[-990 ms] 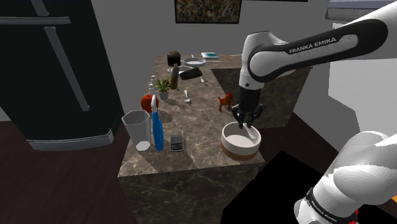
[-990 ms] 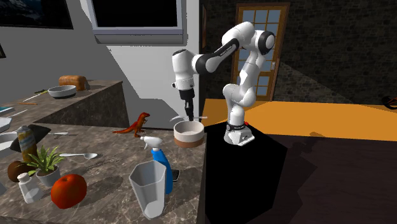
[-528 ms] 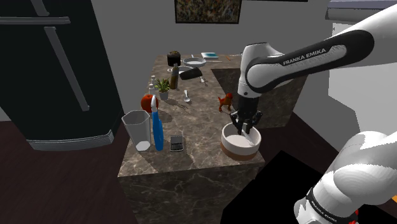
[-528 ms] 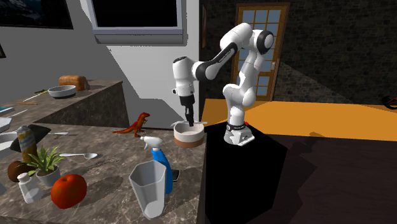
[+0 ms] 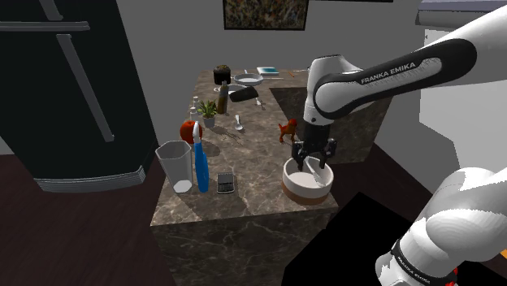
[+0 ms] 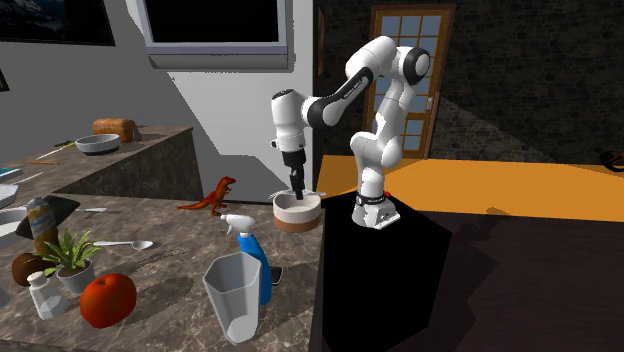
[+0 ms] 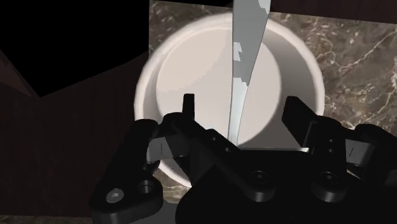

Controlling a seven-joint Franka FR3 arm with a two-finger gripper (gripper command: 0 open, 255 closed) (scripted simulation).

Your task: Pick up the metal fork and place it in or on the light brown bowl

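Plainly silvery fork (image 7: 247, 51) (white-flecked) over bowl (image 7: 191, 70)

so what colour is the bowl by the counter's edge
The bowl is off-white with a brown band round its base; clearest in the shoulder view.

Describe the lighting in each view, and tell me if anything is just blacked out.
Shoulder view: dim overall, with a black area beside the counter. Second exterior view: the orange floor is brightest. Wrist view: the pale bowl is well lit, and the fork shows patchy grey and white sheen.
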